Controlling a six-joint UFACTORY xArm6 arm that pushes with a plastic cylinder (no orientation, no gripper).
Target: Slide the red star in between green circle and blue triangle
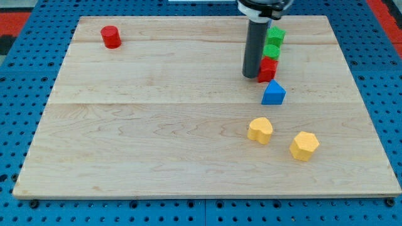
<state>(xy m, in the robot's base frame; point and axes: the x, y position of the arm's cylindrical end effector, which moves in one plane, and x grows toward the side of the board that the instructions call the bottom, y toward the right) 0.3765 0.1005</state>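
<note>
My tip (251,76) rests on the board at the upper right, touching or just left of the red star (268,69). The red star sits directly below the green circle (271,51) and just above the blue triangle (273,93). The rod hides part of the red star's left side. A second green block (276,34), whose shape I cannot make out, sits above the green circle, so these four blocks form a short column.
A red cylinder (111,36) stands at the upper left. A yellow heart-like block (260,130) and a yellow hexagon (304,145) lie at the lower right. The wooden board (157,138) lies on a blue pegboard.
</note>
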